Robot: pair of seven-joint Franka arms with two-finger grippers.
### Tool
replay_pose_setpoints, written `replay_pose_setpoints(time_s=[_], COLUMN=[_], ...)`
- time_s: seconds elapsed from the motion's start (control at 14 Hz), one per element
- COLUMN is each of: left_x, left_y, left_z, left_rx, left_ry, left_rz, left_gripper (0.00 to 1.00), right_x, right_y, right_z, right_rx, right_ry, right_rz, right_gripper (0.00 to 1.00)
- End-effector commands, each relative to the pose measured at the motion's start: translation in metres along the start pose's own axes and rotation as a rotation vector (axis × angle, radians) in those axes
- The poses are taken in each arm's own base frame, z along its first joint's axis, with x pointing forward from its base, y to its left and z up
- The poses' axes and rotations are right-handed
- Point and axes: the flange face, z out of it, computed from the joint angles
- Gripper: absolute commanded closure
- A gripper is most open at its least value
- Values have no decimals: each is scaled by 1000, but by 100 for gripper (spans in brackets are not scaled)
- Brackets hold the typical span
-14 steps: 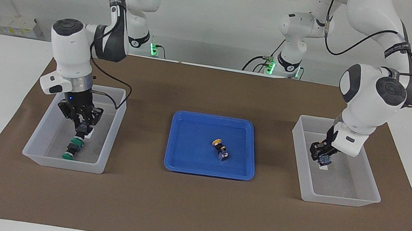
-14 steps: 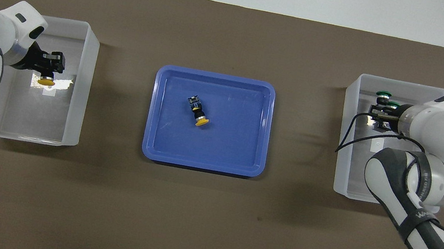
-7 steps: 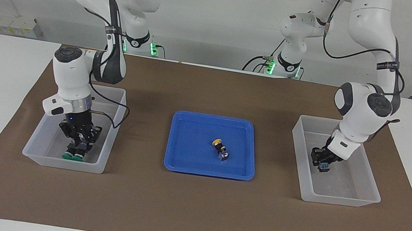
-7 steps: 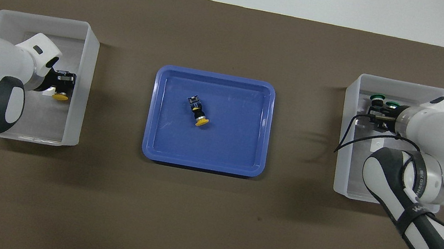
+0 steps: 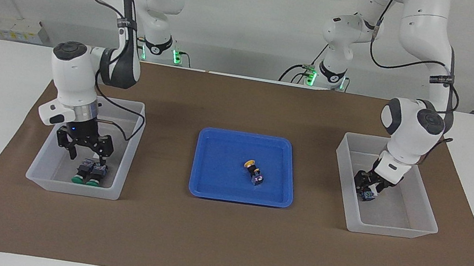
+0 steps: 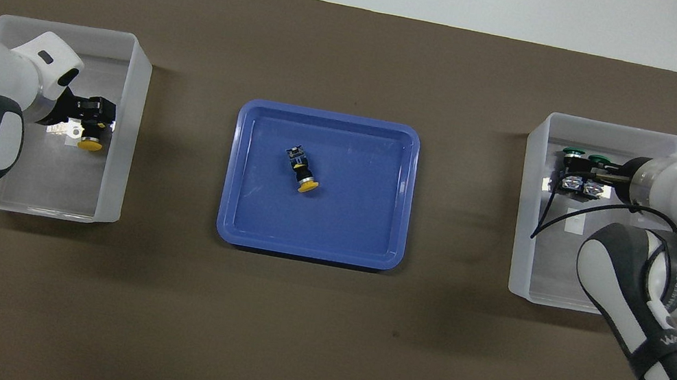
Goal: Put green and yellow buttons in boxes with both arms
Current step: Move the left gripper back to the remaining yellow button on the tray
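Green-capped black push buttons (image 5: 88,173), two of them, lie side by side in the see-through plastic box (image 5: 43,171) at the right arm's end, just under the right gripper (image 5: 83,151), whose fingers are spread apart. The left gripper (image 5: 365,191) is down in the other see-through box (image 5: 398,227), its fingers opening at a yellow-capped black button (image 6: 90,141). Between both grippers, another yellow-capped button (image 5: 254,172) lies in the flat blue plastic tray (image 5: 209,186).
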Motion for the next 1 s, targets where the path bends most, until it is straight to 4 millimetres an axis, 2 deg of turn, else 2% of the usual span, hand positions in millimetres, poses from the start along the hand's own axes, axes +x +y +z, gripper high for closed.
replay_pose_setpoints(time_s=[0.0,0.21,0.36,0.64,0.86,0.93], left_x=[15,29,27,10,-12,-20], left_y=[-1,10,33,113,176,192], left_z=[-34,-81,-103,-107,-107,-104], left_rx=[8,11,16,18,12,6], left_ry=[-26,-81,-92,-82,-65,-56], left_rz=[12,3,-33,-174,-303,-349], left_gripper=[16,17,19,19,21,24], right_x=[-7,-4,4,24,34,34], right_y=[-16,-41,-52,-61,-58,-58], right_z=[-54,-104,-138,-188,-228,-234], right_rx=[-13,-8,28,35,32,28], right_ry=[-37,-92,-135,-153,-173,-182], right_rz=[31,67,85,75,77,76], right_gripper=[0,0,0,0,0,0])
